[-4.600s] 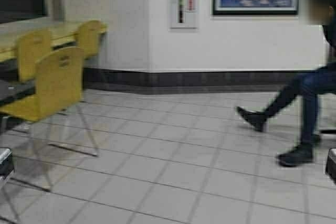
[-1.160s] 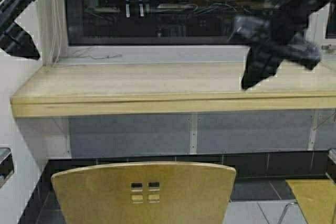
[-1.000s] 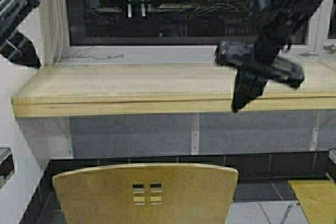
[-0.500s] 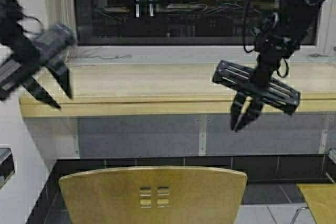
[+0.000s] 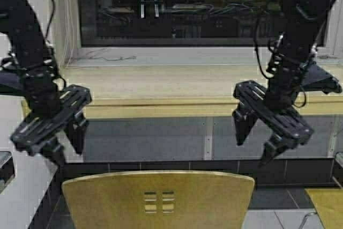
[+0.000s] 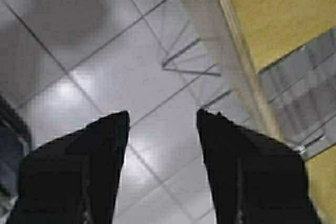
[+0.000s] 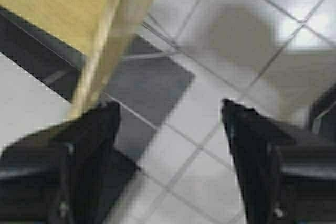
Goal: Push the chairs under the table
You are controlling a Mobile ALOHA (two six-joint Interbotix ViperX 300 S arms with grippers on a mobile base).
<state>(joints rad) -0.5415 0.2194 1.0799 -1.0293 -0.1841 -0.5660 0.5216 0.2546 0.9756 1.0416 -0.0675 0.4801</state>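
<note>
From the high view we see one chair (image 5: 158, 199) straight ahead, its backrest low in front of the long bench (image 5: 161, 87), not yet pushed under it. A corner of a second chair (image 5: 327, 199) shows at the lower right, so we count two chairs and one bench. Our left hand (image 5: 63, 142) hangs just above the backrest's left end, our right hand (image 5: 254, 143) above its right end; both are spread wide and hold nothing.

In the left wrist view, the left hand (image 6: 161, 124) gapes open, with the chair's top edge (image 6: 236, 51) beside it, not between the fingers.

In the right wrist view, the right hand (image 7: 170, 116) is equally empty, the backrest edge (image 7: 102, 51) off to one side.

We judge the risk is uneven contact: if one hand meets the backrest first, the chair could swivel and catch a leg instead of sliding in straight.
</note>
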